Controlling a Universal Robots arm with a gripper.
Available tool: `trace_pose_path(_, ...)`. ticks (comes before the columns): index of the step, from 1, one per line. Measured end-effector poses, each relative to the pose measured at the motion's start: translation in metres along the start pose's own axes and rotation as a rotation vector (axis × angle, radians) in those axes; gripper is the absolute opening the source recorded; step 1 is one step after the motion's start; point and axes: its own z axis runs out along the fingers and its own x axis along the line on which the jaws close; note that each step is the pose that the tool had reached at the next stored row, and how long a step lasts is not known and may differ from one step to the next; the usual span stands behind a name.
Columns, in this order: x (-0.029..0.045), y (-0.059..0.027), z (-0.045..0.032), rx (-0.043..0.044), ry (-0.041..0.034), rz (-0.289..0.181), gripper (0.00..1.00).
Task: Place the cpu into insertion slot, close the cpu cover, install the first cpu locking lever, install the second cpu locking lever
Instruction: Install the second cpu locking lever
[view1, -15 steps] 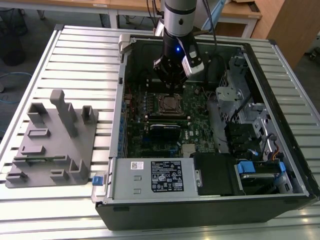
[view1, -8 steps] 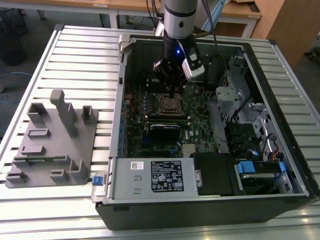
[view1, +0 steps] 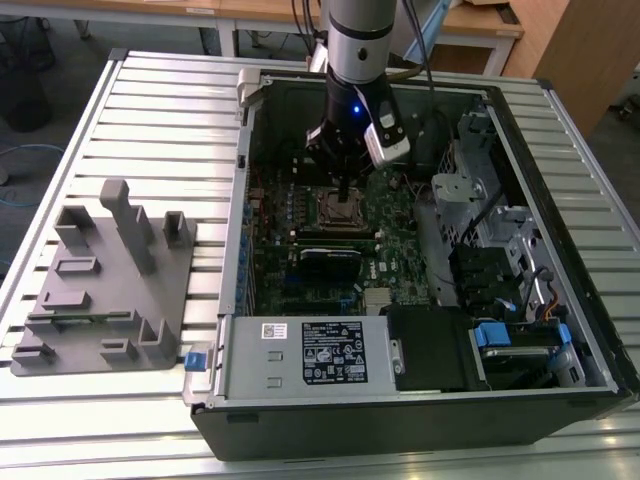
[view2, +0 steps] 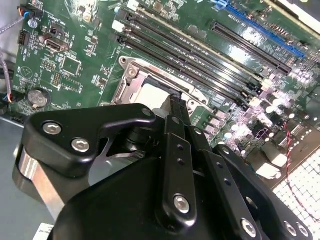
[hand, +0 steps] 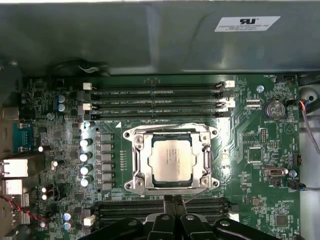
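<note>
The cpu (hand: 170, 160) is seen seated in the insertion slot (hand: 135, 162) on the motherboard (hand: 260, 145), with the cpu cover (hand: 146, 161) lying closed as a silvery frame around it in the first wrist view. The gripper (view1: 343, 194) is held just above the socket's edge inside the computer case (view1: 560, 130), jaws drawn narrow and nothing held. A thin locking lever (hand: 197, 194) is seen at the socket's near side; it is judged that it should be pressed down and hooked gently, without scraping the board
</note>
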Motion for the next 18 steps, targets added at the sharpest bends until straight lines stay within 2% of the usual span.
trace_pose_path(5, 0.0016, -0.0023, 0.0008, -0.0001, -0.0001, 0.000, 0.11)
trace_pose_path(13, 0.0109, -0.0051, 0.0020, 0.0002, 0.0000, 0.000, 0.11)
trace_pose_path(18, 0.0143, -0.0073, 0.0029, 0.0024, -0.0001, 0.000, 0.11)
